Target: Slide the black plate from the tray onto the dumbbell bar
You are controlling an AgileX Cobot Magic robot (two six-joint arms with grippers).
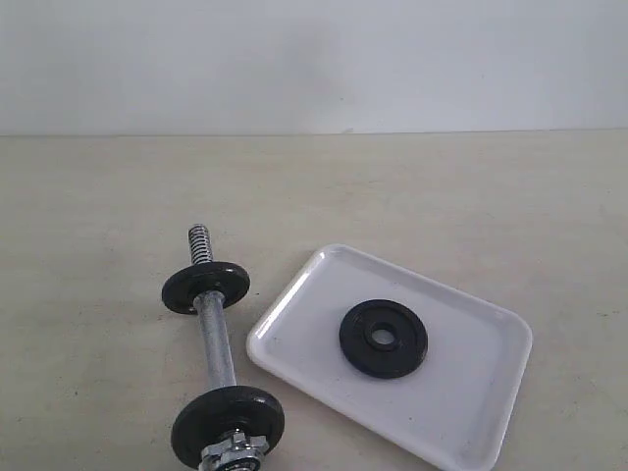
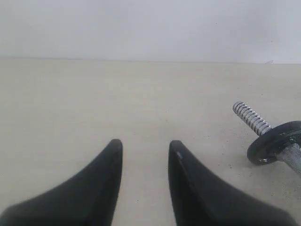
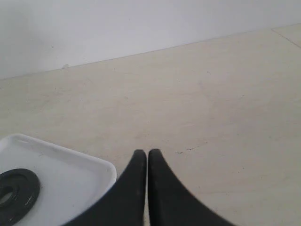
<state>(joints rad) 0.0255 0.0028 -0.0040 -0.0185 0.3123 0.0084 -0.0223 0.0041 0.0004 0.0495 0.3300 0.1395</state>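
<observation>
On the table (image 1: 442,196), right of centre, sits the tray (image 1: 461,412); the bar (image 1: 218,339) lies just left of it, free threaded end pointing far. Flat in the tray lies the plate (image 1: 407,345), untouched. My left gripper (image 2: 145,148) is part spread and empty; my right gripper (image 3: 147,153) is pressed together, empty, beside the tray. I'd open the right, pinch the plate's rim, then line hole with thread.
</observation>
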